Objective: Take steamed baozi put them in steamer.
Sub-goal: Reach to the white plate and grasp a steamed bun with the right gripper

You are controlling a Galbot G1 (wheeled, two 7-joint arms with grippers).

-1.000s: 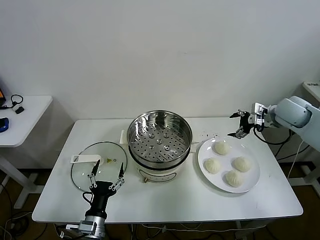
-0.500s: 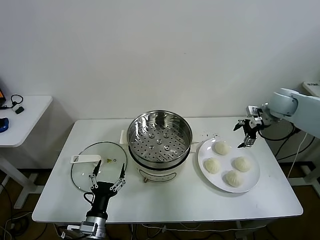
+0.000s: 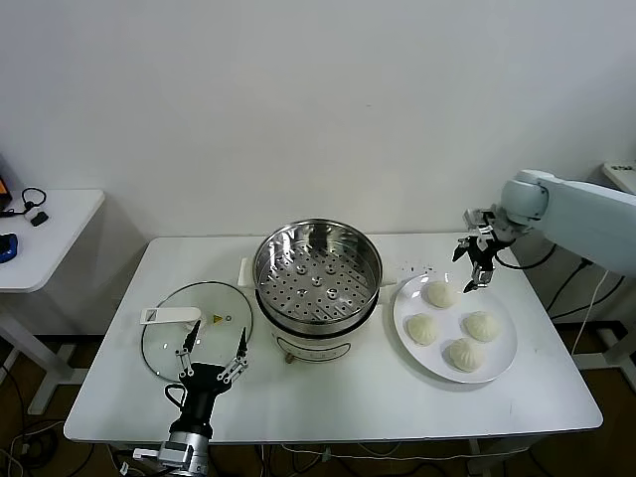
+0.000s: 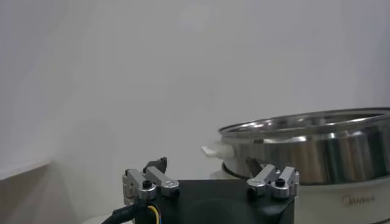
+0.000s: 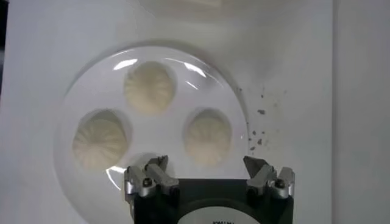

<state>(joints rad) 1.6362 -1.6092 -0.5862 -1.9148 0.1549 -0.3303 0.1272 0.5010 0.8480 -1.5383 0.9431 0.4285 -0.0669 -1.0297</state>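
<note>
Several cream-white baozi lie on a white plate at the right of the table; the farthest one is nearest my right gripper. That gripper hangs open above the plate's far edge, fingers pointing down, holding nothing. In the right wrist view, three baozi show, and one lies just ahead of the right gripper, between its spread fingers. The steel steamer stands mid-table, its perforated tray bare. My left gripper rests open near the front edge, facing the back wall.
A flat glass lid with a white handle lies left of the steamer, just beyond the left gripper. Dark crumbs dot the table between steamer and plate. A small side table stands farther left. A wall closes the back.
My right gripper has come down near the plate's far edge and turned further downward. It stays open. The left arm has not moved.
</note>
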